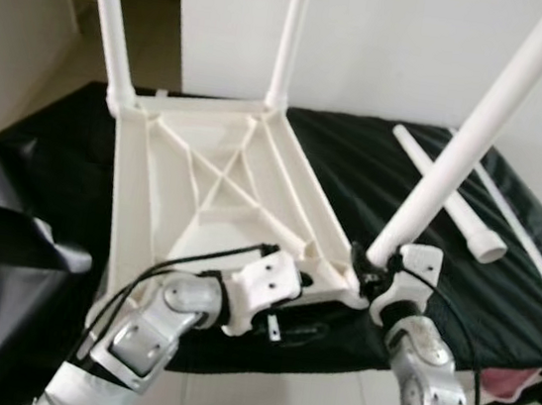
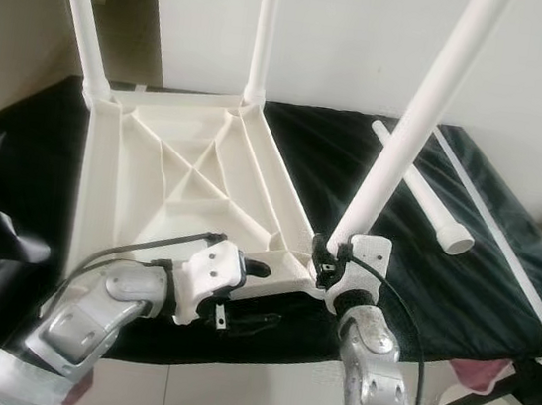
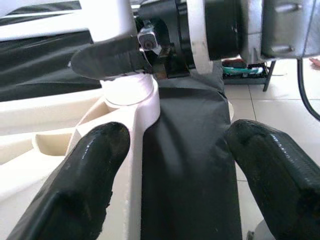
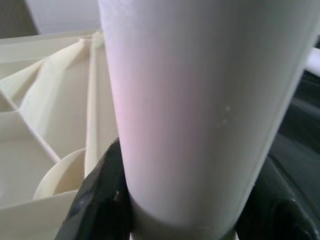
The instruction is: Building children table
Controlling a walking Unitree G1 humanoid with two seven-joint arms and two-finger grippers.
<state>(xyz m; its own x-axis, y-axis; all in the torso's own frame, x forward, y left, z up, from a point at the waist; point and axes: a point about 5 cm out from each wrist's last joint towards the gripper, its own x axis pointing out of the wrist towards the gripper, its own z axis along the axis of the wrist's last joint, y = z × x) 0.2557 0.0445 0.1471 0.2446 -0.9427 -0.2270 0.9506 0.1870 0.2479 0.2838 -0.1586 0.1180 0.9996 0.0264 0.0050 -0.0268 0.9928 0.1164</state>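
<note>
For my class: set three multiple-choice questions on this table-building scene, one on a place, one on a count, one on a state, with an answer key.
1. Where does the loose leg lie?
A. On the black cloth, right of the tabletop
B. On the floor tiles
C. Inside the tabletop's ribs

2. How many legs stand in corner sockets of the upturned tabletop, counting the one being held?
A. One
B. Three
C. Five

3. What is the right gripper doing?
A. Hanging idle
B. Shut on the near-right leg
C. Holding the cloth

Key: 1 A, the leg rests on the black cloth beside the tabletop. 2 B, two far legs stand upright and the third is at the near-right corner. 3 B, the right wrist view shows black fingers against both sides of the leg's base; the left gripper is open at the tabletop's near edge.
</note>
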